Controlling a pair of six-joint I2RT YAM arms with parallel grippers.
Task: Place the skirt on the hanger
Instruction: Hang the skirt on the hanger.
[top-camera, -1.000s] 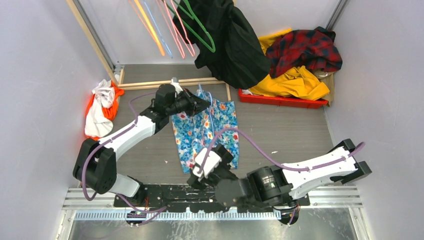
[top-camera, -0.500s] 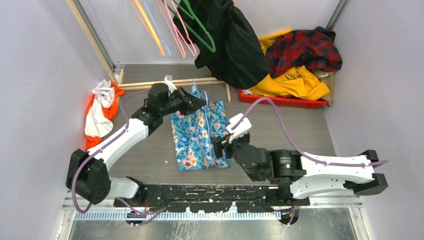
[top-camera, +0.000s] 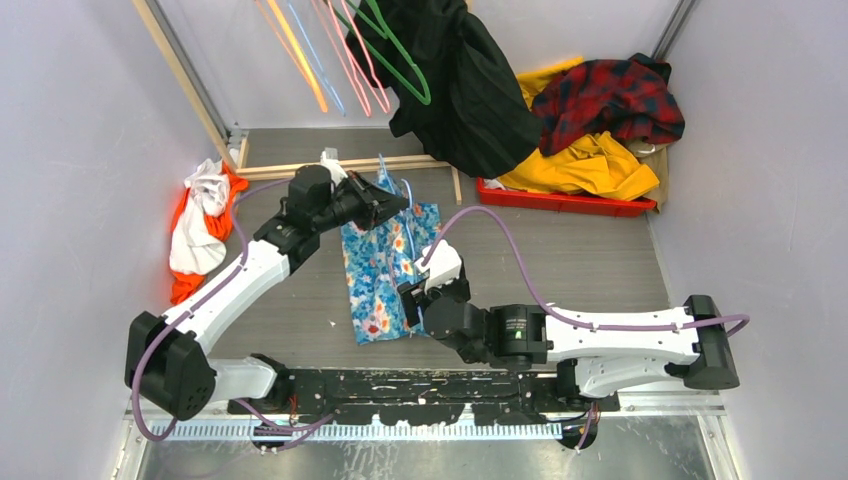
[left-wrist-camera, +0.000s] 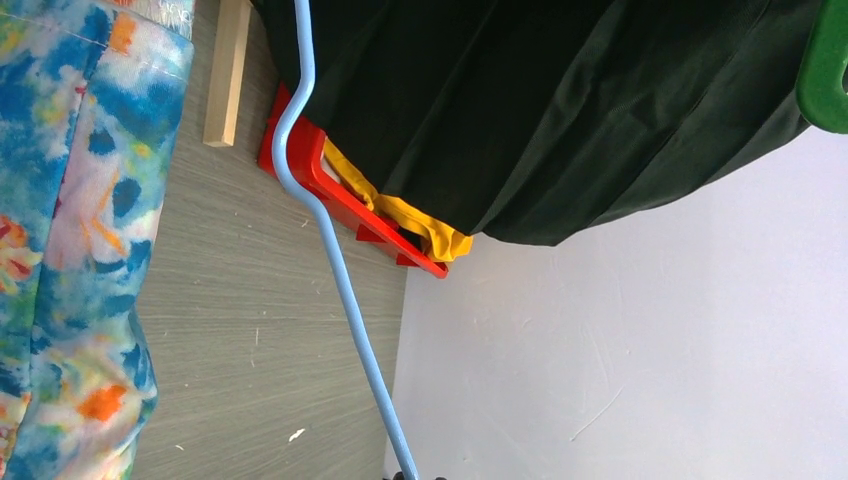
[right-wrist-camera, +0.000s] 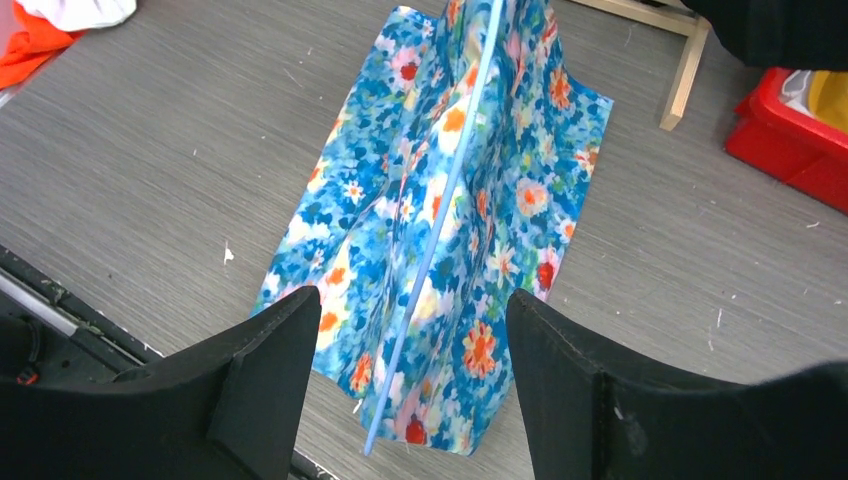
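- Right end effector (right-wrist-camera: 410, 310) hovers over the near half of the skirt (right-wrist-camera: 500, 260). Its two fingers are wide apart and nothing is between them.
- Left end effector (top-camera: 388, 208) sits at the far end of the skirt with its fingers pressed together. They seem to clamp the light blue hanger (left-wrist-camera: 340, 270), because in the left wrist view the rod runs straight down to the fingertips, but the grip itself is almost out of view.
- The skirt lies on the surface (top-camera: 580, 260). Its long axis goes from the near edge toward the far side, leaning a little to the left.
- The hanger rod lies along this same axis, over the middle of the skirt, and its near tip comes out just past the near hem.
- At its far end the skirt rises up around the rod.
- For the coming move the right arm is the nearer one to the near hem. The cloth is directly below its open fingers, one finger on each side of the rod.
- I judge the fingers must take the fabric and not the rod, which lies between them.
- Beyond the far end of the skirt are a wooden bar (top-camera: 300, 169) and the hanging black coat (top-camera: 480, 100).
- Right of the skirt, well apart, is a red tray (top-camera: 560, 202).
- Left of the skirt, well apart, lies a white and orange pile of clothes (top-camera: 200, 215).
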